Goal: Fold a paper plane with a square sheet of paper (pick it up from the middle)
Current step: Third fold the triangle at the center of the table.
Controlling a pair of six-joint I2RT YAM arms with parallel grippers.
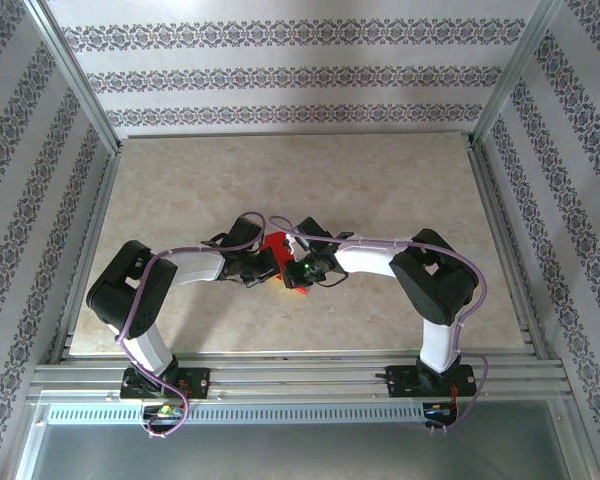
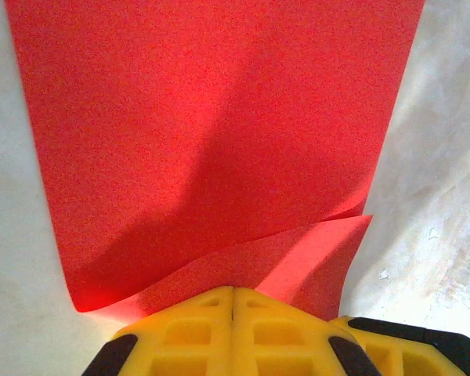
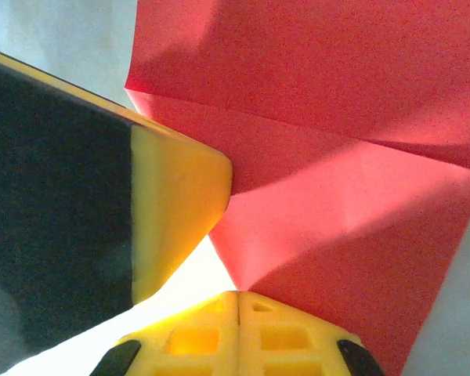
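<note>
Marbled beige table point(image 1: 380, 190) forms the work surface. Left gripper point(image 2: 233, 291): jaws pressed together, pinching the near edge of the square sheet of paper point(image 2: 219, 141). The sheet extends forward from the fingertips, lifted and curved, with one folded layer just ahead. Right gripper point(image 3: 240, 296): jaws pressed together on a corner of the sheet, which spreads forward and right with a diagonal crease. One left-gripper finger point(image 3: 172, 188) sits just to its left. Patterned wallpaper walls point(image 1: 280, 80) and an aluminium frame point(image 1: 500, 90) enclose the table.
</note>
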